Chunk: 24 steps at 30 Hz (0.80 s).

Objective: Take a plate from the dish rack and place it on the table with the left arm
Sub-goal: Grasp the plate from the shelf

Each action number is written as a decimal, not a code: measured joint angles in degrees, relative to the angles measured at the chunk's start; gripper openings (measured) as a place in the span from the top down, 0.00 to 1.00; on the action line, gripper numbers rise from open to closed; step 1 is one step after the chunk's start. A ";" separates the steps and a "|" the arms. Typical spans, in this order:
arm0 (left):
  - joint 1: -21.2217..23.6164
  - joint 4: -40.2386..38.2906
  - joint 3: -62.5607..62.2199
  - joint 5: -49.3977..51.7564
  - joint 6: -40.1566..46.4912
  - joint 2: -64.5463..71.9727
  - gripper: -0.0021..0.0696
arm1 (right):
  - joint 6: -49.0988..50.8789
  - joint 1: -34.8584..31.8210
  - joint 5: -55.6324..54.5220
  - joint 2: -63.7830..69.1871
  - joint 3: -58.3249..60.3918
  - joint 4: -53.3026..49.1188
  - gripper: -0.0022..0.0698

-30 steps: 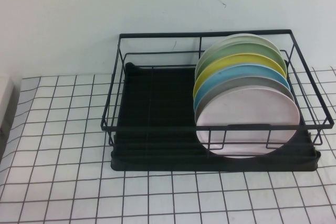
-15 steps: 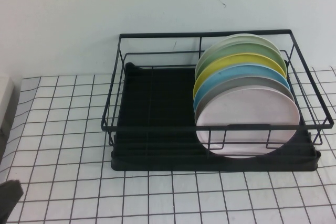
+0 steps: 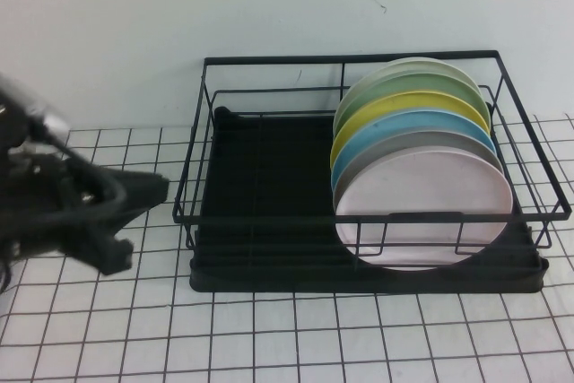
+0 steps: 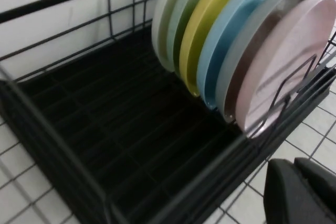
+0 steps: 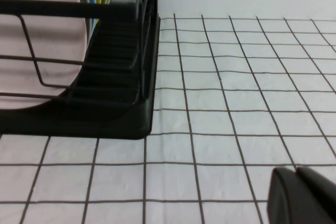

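Observation:
The pale pink plate [image 3: 421,208] stands upright at the front of a row of plates in the right half of the black dish rack [image 3: 269,220]. It also shows in the left wrist view [image 4: 294,56] and in the right wrist view [image 5: 37,51]. My left gripper [image 3: 157,190] is over the table [image 3: 269,338] just left of the rack's left end, pointing toward it. In the left wrist view the left gripper [image 4: 294,163] is shut and empty. My right gripper [image 5: 296,170] is shut and empty, low over the cloth to the right of the rack, and out of the high view.
Behind the pink plate stand a grey plate [image 3: 421,139], a light blue plate [image 3: 404,123], a yellow one [image 3: 395,107] and greenish and pale ones. The rack's left half [image 3: 260,177] holds nothing. A white wall rises behind the rack.
My left arm has come into the high view from the lower left and moved up and right, toward the rack's left end. The plates and the rack have not moved.

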 joint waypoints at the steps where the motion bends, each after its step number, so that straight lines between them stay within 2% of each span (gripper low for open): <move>1: -0.79 -0.53 -1.40 0.00 1.03 2.31 0.98 | 0.00 0.00 0.00 0.00 0.00 0.00 0.97; 10: -13.14 -1.66 -19.46 -1.92 7.81 24.08 0.96 | 0.00 0.00 0.00 0.00 0.00 0.00 0.97; 12: -15.45 -1.66 -23.10 -1.75 11.72 28.09 0.89 | 0.00 0.00 0.00 0.00 0.00 0.00 0.97; 18: -20.44 -1.66 -30.58 -1.20 19.69 36.98 0.54 | 0.00 0.00 0.00 0.00 0.00 0.00 0.97; 20: -21.17 -1.66 -32.14 -0.08 20.35 39.54 0.49 | 0.00 0.00 0.00 0.00 0.00 0.00 0.97; 24: -21.43 -1.66 -34.58 2.62 22.16 43.32 0.49 | 0.00 0.00 0.00 0.00 0.00 0.00 0.97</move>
